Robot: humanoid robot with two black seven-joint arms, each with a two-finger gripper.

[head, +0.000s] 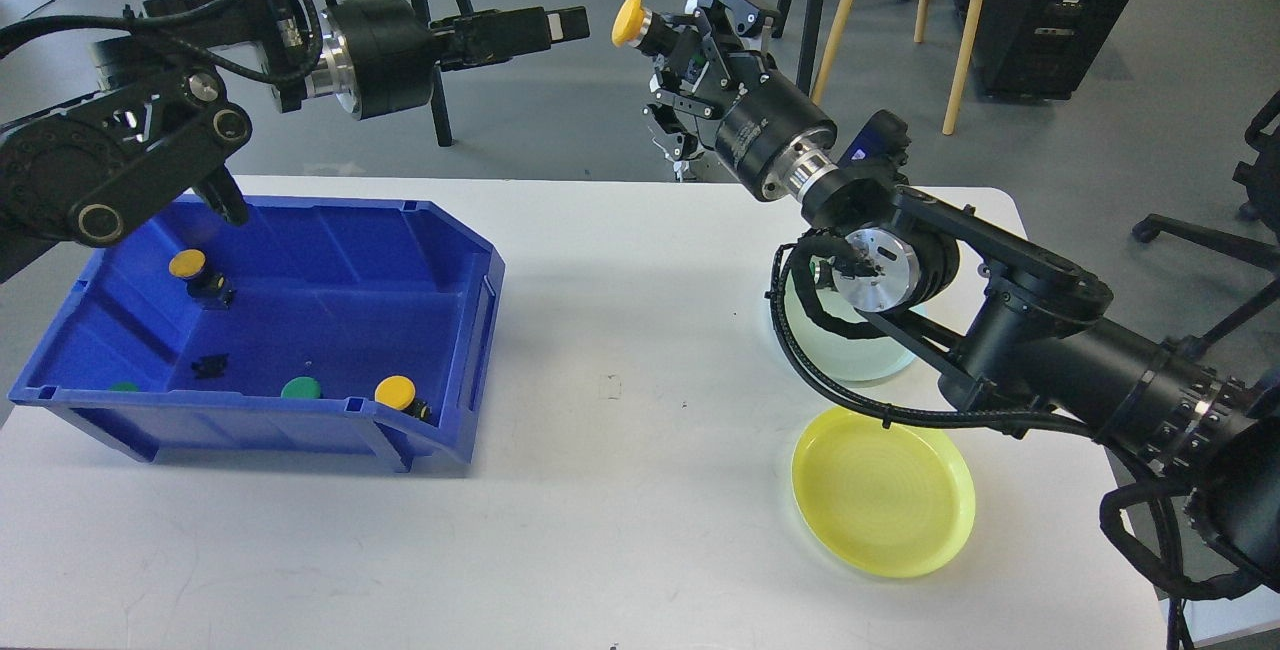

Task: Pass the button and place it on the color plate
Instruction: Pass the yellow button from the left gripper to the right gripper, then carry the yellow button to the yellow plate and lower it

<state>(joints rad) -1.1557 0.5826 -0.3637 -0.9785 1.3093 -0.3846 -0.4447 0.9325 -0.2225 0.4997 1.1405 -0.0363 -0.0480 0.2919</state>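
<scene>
Buttons: three yellow [628, 20], two green [300, 389]; two plates [884, 503].

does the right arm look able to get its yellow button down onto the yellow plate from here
Probably yes. The right gripper holds the yellow button high above the table, and the yellow plate lies bare and uncovered on its own side, with only its own forearm passing nearby.

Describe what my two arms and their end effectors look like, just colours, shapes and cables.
Both arms are black with rounded cylindrical segments and silver metal rings at the wrists. The left end effector is a slim black block with pale fingertip faces; the right end effector is an open black linkage frame. Loose black cables loop alongside each arm, and the right wrist carries a blue patch.
</scene>
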